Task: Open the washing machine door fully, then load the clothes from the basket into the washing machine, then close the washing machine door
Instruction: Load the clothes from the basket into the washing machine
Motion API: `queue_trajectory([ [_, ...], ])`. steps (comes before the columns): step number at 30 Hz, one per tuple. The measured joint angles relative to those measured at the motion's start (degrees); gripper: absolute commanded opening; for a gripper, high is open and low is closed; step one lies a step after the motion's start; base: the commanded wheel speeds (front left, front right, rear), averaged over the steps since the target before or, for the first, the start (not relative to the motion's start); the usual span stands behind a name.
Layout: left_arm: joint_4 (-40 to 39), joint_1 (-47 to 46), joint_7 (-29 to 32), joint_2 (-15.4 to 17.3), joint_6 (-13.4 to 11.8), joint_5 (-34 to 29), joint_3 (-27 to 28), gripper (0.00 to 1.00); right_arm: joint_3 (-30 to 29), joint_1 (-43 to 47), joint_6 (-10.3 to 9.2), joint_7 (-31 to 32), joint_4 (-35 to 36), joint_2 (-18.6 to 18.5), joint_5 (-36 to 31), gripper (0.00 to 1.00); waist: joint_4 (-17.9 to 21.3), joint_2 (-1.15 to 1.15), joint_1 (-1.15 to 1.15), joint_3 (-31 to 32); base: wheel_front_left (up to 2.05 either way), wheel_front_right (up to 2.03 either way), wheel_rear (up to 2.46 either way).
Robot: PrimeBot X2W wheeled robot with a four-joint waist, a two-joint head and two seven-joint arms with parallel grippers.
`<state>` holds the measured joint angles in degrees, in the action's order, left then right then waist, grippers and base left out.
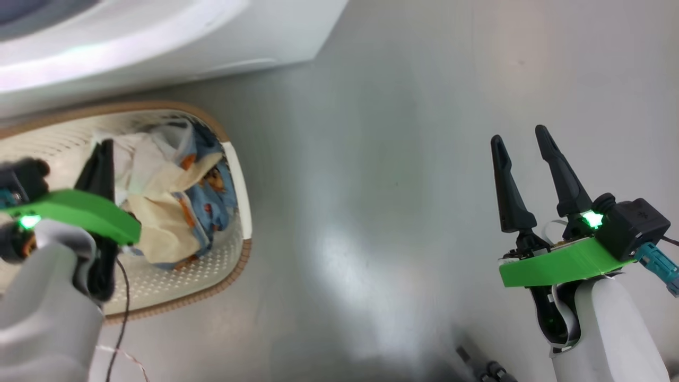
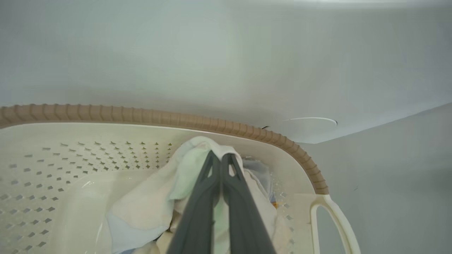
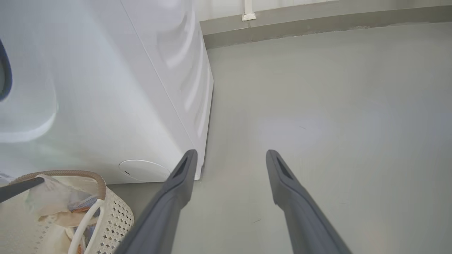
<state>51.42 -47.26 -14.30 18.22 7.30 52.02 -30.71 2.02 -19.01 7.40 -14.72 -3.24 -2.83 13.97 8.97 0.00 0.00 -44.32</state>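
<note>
The basket (image 1: 240,183), cream-white with a brown rim, stands on the floor against the front of the washing machine (image 1: 159,42). The clothes (image 1: 175,212), cream and light-blue with an orange print, lie heaped at its right end. My left gripper (image 1: 106,148) reaches into the basket. In the left wrist view that gripper (image 2: 220,155) is shut, with a cream-white piece of the clothes (image 2: 148,201) pinched and draped at its tips. My right gripper (image 1: 519,135) hangs open over bare floor, holding nothing. A dark curved rim touches the left edge of the right wrist view; I cannot tell if it is the washing machine door.
Grey floor (image 1: 371,212) spreads to the right of the basket and the washer. A round cover (image 3: 144,170) sits low on the washer's front, just above the basket's rim (image 3: 100,183). A thin cable (image 1: 124,297) dangles from my left wrist. The wall's skirting (image 3: 317,24) runs far behind.
</note>
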Motion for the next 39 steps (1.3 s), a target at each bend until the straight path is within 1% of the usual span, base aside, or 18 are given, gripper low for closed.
queue_trajectory([
  [4, -4.75, 5.96, 0.00, -1.83, -0.03, -5.93, 6.86, 0.00, -0.27, 0.23, 0.00, 0.00, -0.90, -0.03, -0.30, 1.00, -1.12, 0.00, 0.00, 3.02, 0.00, 0.00, 0.00],
  [10, -10.94, 12.95, 0.00, -4.92, -0.03, -13.65, 15.03, 0.00, -0.16, 1.27, 0.00, 0.00, -2.12, -0.07, -0.76, 1.00, -2.47, 0.00, 0.00, 7.87, 0.00, 0.00, 0.00],
  [16, -17.40, 18.94, 0.00, -7.75, -0.01, -20.40, 21.47, 0.00, -0.22, 2.76, 0.00, 0.00, -3.38, -0.09, -0.80, 1.00, -3.56, 0.00, 0.00, 12.81, 0.00, 0.00, 0.00],
  [20, -21.37, 22.38, 0.00, -9.45, 0.00, -23.81, 25.13, 0.00, -0.19, 3.41, 0.00, 0.00, -3.90, -0.10, -0.87, 1.00, -4.25, 0.00, 0.00, 15.92, 0.00, 0.00, 0.00],
  [24, -25.53, 25.45, 0.00, -10.82, 0.01, -26.68, 28.09, 0.00, -0.19, 4.70, 0.00, 0.00, -4.58, -0.11, -0.87, 1.00, -4.86, 0.00, 0.00, 18.91, 0.00, 0.00, 0.00],
  [30, -31.98, 29.61, 0.00, -12.39, 0.01, -30.07, 30.61, 0.00, -0.18, 6.04, 0.00, 0.00, -5.30, -0.11, -0.87, 1.00, -5.56, 0.00, 0.00, 23.24, 0.00, 0.00, 0.00],
  [39, -39.21, 35.35, 0.00, -13.08, 0.01, -33.76, 32.67, 0.00, -0.45, 8.23, 0.00, 0.00, -6.11, -0.10, -0.87, 1.00, -6.05, 0.00, 0.00, 29.46, 0.00, 0.00, 0.00],
])
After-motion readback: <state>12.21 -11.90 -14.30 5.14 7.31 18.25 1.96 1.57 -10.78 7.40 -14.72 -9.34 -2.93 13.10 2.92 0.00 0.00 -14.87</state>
